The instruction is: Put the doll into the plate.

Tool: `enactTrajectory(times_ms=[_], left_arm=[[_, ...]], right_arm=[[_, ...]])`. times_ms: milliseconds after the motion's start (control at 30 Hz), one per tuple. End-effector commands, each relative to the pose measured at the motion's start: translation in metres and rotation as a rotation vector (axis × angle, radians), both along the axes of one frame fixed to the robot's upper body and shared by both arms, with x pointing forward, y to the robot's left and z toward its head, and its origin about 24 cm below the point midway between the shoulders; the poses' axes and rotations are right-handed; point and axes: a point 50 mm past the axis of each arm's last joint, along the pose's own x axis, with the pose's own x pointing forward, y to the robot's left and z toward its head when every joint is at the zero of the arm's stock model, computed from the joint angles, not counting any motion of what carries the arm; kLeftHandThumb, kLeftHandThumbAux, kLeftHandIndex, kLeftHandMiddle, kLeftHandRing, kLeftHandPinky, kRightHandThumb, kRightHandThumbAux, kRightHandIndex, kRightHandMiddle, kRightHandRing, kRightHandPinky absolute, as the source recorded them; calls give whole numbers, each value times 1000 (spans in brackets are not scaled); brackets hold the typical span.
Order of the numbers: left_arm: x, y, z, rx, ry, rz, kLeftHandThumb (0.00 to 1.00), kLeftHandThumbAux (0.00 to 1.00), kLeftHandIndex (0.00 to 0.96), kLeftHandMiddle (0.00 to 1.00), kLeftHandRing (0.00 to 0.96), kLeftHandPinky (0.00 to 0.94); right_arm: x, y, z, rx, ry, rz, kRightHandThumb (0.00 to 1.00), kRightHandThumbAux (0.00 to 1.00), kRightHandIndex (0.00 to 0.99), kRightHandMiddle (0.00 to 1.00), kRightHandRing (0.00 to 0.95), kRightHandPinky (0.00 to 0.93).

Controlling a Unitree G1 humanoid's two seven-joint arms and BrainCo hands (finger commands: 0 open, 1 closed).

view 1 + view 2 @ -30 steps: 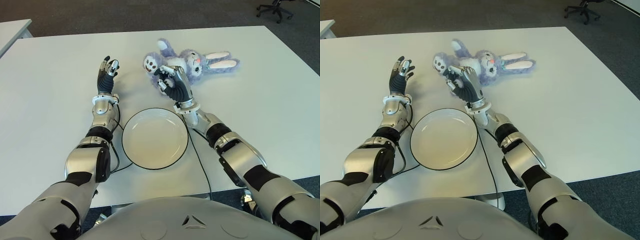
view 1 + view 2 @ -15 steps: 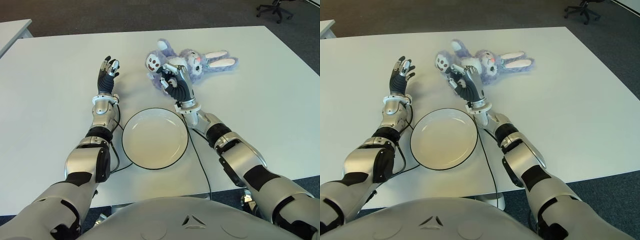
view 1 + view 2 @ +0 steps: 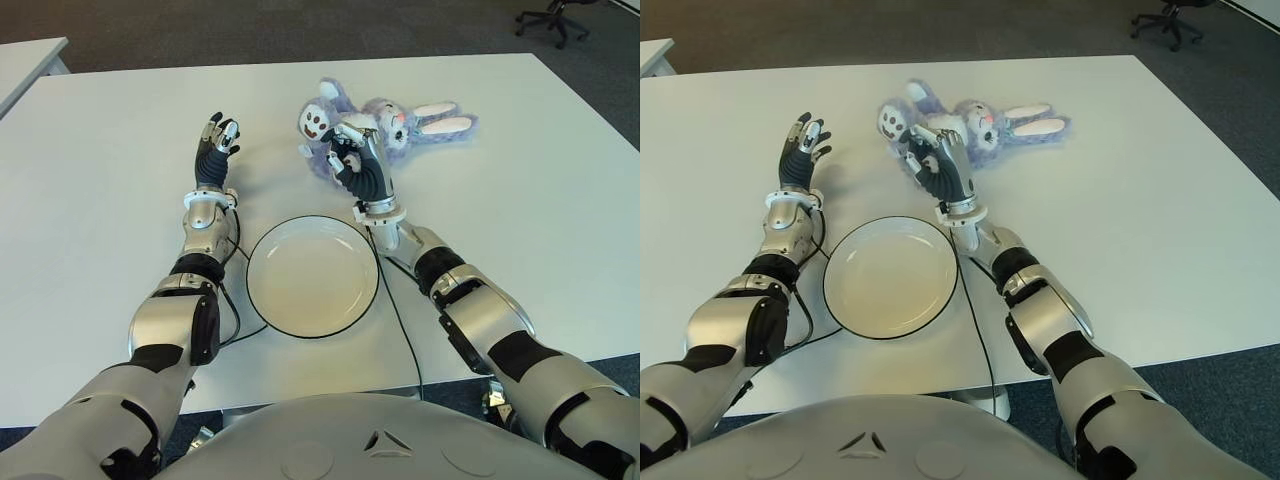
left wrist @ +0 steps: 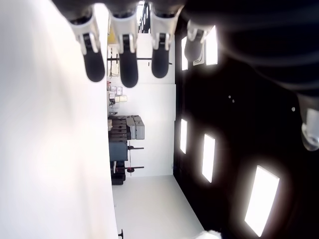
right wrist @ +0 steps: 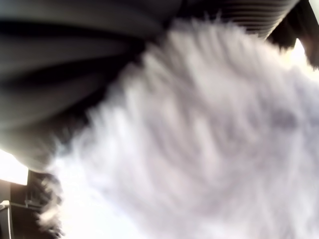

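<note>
- The doll (image 3: 385, 120) was a fluffy lavender rabbit with long white-lined ears reaching toward the upper right of the frame, a pale face with a pink mark, and a round white foot sole with dark dots turned up at its left end.
- It lay on the white counter (image 3: 520, 200) in the upper middle of the frame, just beyond the plate (image 3: 312, 276), not in it.
- The right hand (image 3: 360, 165) sat over the doll's body, its fingers (image 3: 347, 160) curled into the fur and gripping it.
- That hand covered the doll's middle, so its belly and arms could not be made out; the right wrist view showed only blurred pale fur pressed against the dark palm.
- The plate was white with a thin dark rim, in the centre of the frame, nothing in it.
- The left hand (image 3: 215, 150) showed left of the doll, above the plate's left side, its fingers (image 4: 128, 62) straight and spread, holding nothing.
- An office chair (image 3: 555, 15) was cut off at the upper right corner.
</note>
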Motion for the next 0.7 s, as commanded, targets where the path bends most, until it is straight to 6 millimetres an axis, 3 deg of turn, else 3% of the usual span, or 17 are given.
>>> enactTrajectory(times_ms=[33, 700], left_arm=[[-38, 13, -54, -48, 209, 32, 0, 378, 20, 147, 174, 194], [-38, 18, -54, -51, 212, 37, 0, 362, 20, 145, 183, 230]], right_arm=[[-56, -32, -98, -37, 371, -190, 724, 704, 437, 848, 857, 864], [-53, -46, -88, 90, 319, -275, 719, 708, 437, 852, 868, 876]])
